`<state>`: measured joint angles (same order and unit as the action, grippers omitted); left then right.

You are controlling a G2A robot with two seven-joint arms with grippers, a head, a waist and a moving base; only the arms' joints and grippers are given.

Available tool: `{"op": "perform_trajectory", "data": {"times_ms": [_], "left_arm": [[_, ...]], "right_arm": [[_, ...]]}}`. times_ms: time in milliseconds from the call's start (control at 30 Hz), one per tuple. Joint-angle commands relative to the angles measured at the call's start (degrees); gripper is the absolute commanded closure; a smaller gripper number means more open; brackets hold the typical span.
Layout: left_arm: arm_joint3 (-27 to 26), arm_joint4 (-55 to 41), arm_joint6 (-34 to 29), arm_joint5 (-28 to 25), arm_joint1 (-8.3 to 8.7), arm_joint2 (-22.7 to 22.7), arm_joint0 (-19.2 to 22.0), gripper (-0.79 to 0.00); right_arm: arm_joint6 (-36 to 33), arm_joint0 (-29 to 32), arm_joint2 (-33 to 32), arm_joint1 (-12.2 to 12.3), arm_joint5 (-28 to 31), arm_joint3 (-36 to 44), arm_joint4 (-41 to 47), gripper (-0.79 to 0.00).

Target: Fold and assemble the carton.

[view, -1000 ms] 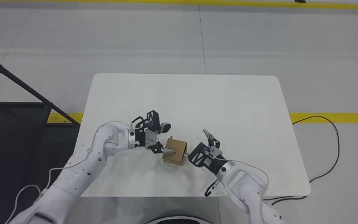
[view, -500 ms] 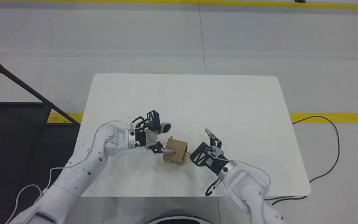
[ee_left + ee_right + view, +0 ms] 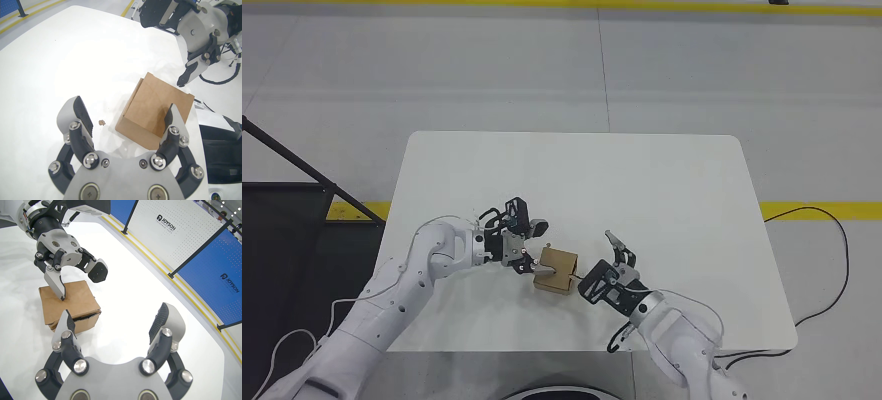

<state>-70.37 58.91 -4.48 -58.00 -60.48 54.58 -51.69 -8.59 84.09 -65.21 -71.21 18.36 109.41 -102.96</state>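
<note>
One brown carton [image 3: 555, 270] sits on the single white bench [image 3: 672, 190], just off the bench's middle, toward about 7 o'clock, folded into a closed box. It lies slightly askew to the bench edges. The end turned toward 3 o'clock shows one ragged seam where two flaps meet with a thin dark gap. Two grippers flank it. The left gripper [image 3: 124, 104] is at the carton's 9 to 10 o'clock with its jaws spread wide and holding nothing. One fingertip [image 3: 62, 297] rests on the carton's top face, and the other finger hangs over bare bench, apart from the box. The right gripper [image 3: 114, 308] is at the carton's 3 o'clock, its jaws also wide and empty. One of its two fingers [image 3: 66, 318] stands just beside the seamed end, though I cannot tell whether it touches, and the other is well clear over the bench. One small brown scrap [image 3: 102, 122] lies on the bench just beside the carton, on the left gripper's side. On the floor, one black cable [image 3: 832, 270] loops at the bench's 3 o'clock, and two yellow lines [image 3: 822, 210] run across.
</note>
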Motion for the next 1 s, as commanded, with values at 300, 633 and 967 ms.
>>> {"op": "perform_trajectory", "data": {"times_ms": [300, 633, 967], "left_arm": [[0.1, -0.1, -0.2, 0.0, -0.01, -0.1, 0.1, -0.785], [0.0, -0.1, -0.4, 0.0, -0.04, 0.0, 0.0, -0.785], [0.1, -0.3, -0.5, 0.0, -0.11, -0.1, 0.0, -0.785]], "right_arm": [[1.2, -1.1, 0.9, 0.0, 0.4, -1.7, -0.7, -0.785], [1.4, -1.8, 1.0, 0.0, 0.8, -3.0, -0.3, -0.785], [1.9, -2.0, 1.3, 0.1, 1.2, -3.1, -1.3, -0.785]]}}
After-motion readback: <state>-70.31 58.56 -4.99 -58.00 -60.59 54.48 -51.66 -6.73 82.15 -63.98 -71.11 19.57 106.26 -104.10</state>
